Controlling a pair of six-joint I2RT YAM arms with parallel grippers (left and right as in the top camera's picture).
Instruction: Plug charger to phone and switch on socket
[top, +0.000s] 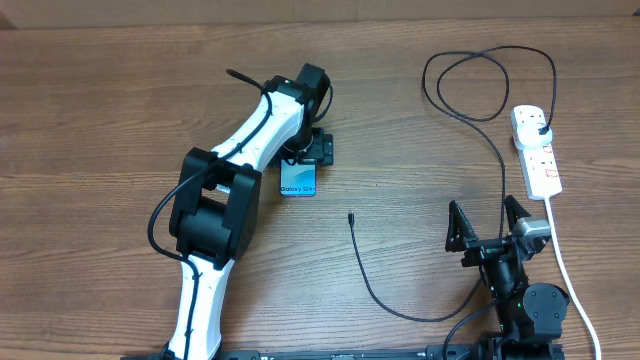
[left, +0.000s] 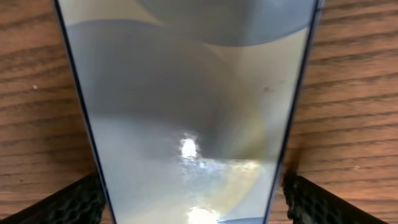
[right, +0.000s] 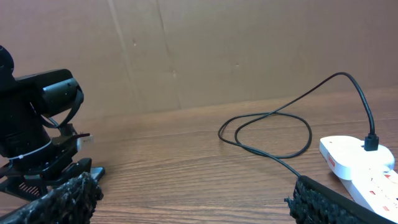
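Table (top: 100, 120): wood, carrying all items. Left gripper (top: 308, 158) straddles the phone (top: 297, 182), with fingers (left: 68, 202) at both long edges; whether it is clamped cannot be determined. Socket (top: 538, 155) lies far right, with the charger (top: 497, 160) plug seated in it. Right gripper (top: 487, 222) is wide open and empty. Connector tip (top: 351, 216) lies loose between the phone and the right gripper, to that gripper's left, pointing away from the base. The phone's long axis runs the same way. Judgement: the left gripper is nearer the tip but occupied, so the right gripper should fetch it.

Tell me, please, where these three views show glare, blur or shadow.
Left wrist: a bright glare spot on the phone screen, with the left fingers blurred in the corners. Right wrist: the right fingers are close and soft, the socket sharper. Overhead: even light, only faint shadows on the table.
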